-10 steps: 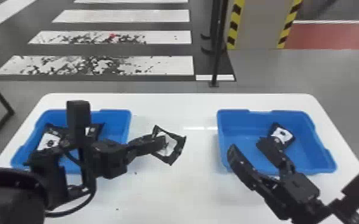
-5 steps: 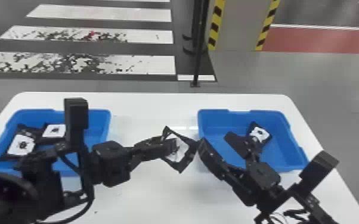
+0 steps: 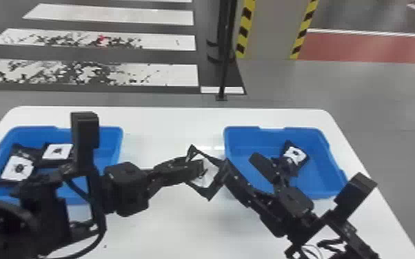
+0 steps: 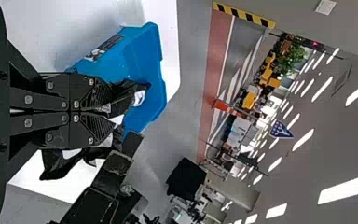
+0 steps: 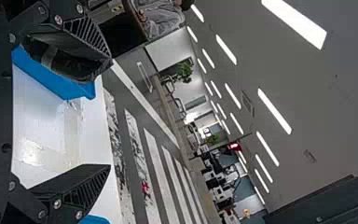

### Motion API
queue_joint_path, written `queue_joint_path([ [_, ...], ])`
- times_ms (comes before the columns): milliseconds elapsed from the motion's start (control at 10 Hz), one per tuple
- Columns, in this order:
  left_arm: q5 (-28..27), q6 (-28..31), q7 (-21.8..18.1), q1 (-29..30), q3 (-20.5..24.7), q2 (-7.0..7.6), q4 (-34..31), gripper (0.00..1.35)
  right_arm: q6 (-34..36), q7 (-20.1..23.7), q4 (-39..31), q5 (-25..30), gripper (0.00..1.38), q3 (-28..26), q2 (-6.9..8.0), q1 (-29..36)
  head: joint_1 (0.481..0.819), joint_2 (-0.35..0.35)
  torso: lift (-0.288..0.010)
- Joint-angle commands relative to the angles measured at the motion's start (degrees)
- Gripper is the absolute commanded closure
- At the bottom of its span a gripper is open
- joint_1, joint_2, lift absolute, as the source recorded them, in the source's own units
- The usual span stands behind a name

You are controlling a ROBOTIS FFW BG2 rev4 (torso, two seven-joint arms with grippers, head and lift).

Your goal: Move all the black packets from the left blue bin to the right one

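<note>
The left hand was clamped on one side of a black packet, over the surface, and the right hand gaped just beside it! A handover looked likely, and risky: a crooked approach by the right hand could knock the limp packet loose, an early release drop it short. Left of the left hand, the left bin held two packets; beyond the right hand, the right bin showed one.

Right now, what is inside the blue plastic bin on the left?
Two black packets with white labels lie in that bin. The robot's black left arm hides much of its near side, so whatever may lie beneath there can't be seen.
</note>
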Motion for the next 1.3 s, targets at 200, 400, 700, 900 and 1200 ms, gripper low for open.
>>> queue_joint_path([
  [200,-0.5,-0.2,0.1,0.1,0.5,-0.02,0.0,1.21,0.9,0.3,-1.3,-3.3,0.50,2.4,-0.35,0.4,0.695,-0.074,-0.140],
  [400,-0.7,-0.5,0.2,0.1,0.9,-0.11,0.0,1.21,1.8,0.4,-1.4,-5.2,0.54,3.9,-0.44,0.8,0.695,-0.041,-0.140],
  [700,-0.6,-0.8,0.4,0.0,1.2,-0.28,0.0,1.21,4.9,1.1,-0.7,-7.5,0.80,4.6,-0.44,0.7,0.695,-0.006,-0.140],
  [900,-0.5,-0.9,0.4,0.0,1.3,-0.37,0.0,1.21,4.9,1.1,-0.3,-7.4,1.12,4.4,-0.44,0.6,0.695,0.004,-0.140],
  [1200,1.2,-2.5,1.5,0.9,2.0,-0.64,0.0,1.05,4.0,1.5,-0.1,-7.5,1.28,4.4,-0.44,0.6,0.695,0.006,-0.140],
])
